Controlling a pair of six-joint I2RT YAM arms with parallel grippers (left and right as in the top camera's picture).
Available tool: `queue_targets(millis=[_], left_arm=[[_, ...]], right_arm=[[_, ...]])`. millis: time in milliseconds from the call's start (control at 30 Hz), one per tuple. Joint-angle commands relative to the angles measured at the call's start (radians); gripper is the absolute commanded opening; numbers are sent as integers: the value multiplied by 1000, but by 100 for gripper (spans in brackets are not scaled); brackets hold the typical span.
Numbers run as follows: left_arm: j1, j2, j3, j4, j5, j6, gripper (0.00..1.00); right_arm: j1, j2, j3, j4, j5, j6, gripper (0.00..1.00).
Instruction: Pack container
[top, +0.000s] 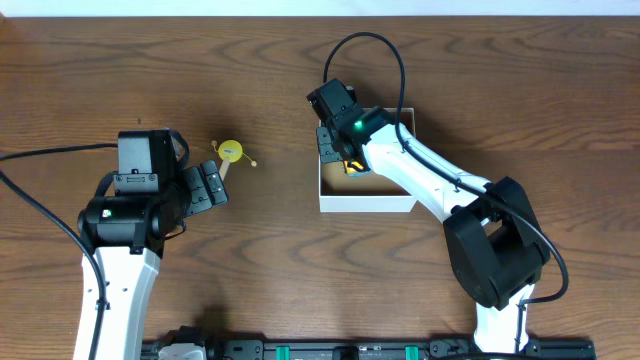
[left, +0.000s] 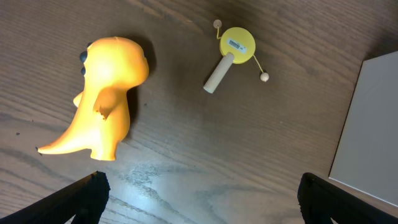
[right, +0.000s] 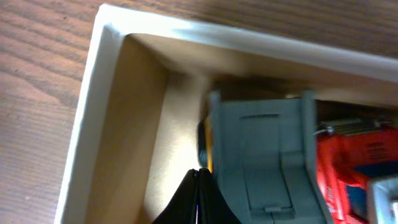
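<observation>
The container (top: 366, 204) is a white square box with a brown inside, right of the table's middle. It also shows in the right wrist view (right: 85, 130) and, as a white wall, in the left wrist view (left: 372, 124). My right gripper (top: 336, 148) is inside its left part, shut and empty (right: 199, 173), beside a grey toy vehicle (right: 264, 155) and a red toy (right: 354, 165) lying in the box. My left gripper (top: 208, 187) is open and empty (left: 202, 205) above the table, near an orange toy dinosaur (left: 104, 99) and a yellow rattle drum (left: 235, 47).
The rattle drum (top: 231, 152), with its wooden handle, lies on the wooden table between my left gripper and the box. A yellow-and-black toy (top: 354, 165) shows in the box under my right arm. Black cables run from both arms.
</observation>
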Motion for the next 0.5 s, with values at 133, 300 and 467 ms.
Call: queue_targets(millis=[133, 300, 467], left_arm=[[3, 0, 19, -6, -6, 2, 98], [3, 0, 19, -6, -6, 2, 98], [3, 0, 19, -7, -6, 2, 98]], right_arm=[[5, 16, 10, 5, 40, 0, 6], [5, 42, 10, 1, -5, -31, 6], [5, 89, 10, 15, -4, -30, 8]])
